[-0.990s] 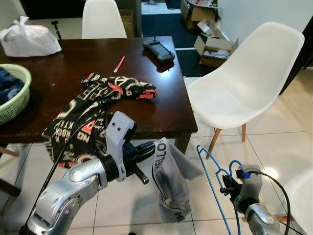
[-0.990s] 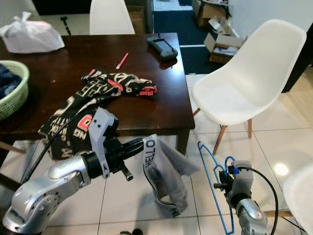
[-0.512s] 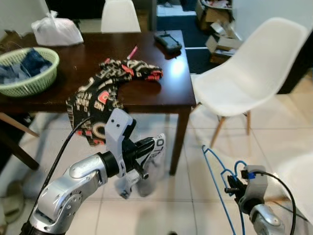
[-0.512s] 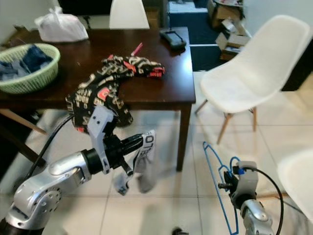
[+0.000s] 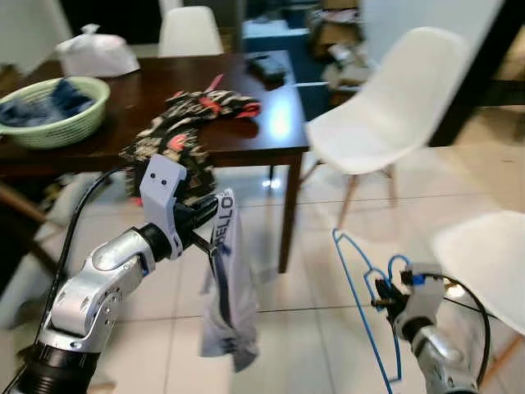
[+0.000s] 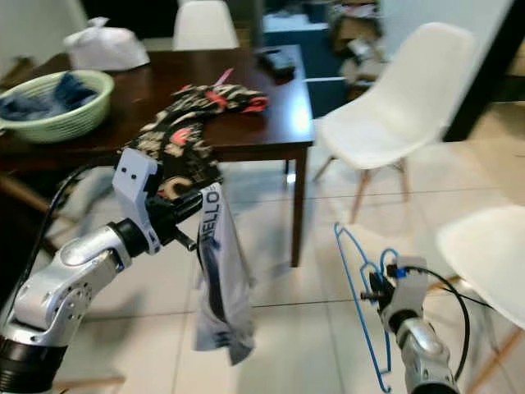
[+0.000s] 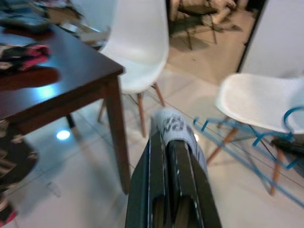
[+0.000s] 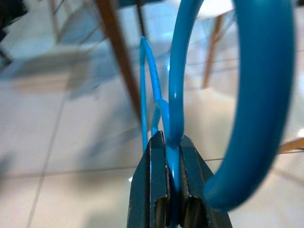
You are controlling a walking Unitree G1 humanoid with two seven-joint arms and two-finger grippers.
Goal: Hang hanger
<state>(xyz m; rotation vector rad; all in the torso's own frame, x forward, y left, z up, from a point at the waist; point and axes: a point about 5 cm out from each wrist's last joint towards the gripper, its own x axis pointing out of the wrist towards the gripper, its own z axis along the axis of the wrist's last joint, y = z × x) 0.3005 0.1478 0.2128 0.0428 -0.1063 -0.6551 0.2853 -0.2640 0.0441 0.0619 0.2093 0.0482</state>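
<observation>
Over tiled floor, beside the dark table [image 5: 246,144]: two items in my claws.
Item 1, blue hanger [image 5: 361,304]: at 4 o'clock in my head view, hook pinched tight in my right gripper [image 8: 172,164], frame angling up toward 12 o'clock. Item 2, grey garment [image 5: 225,304] with lettered waistband: pinched in my left gripper [image 7: 171,142] at 9 o'clock, hanging down. Patterned cloth [image 5: 184,131] lies on the table; white chair [image 5: 385,107] at 1 o'clock.

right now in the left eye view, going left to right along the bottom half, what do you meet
left gripper → grey garment hanging from it → blue hanger → right gripper → white chair
</observation>
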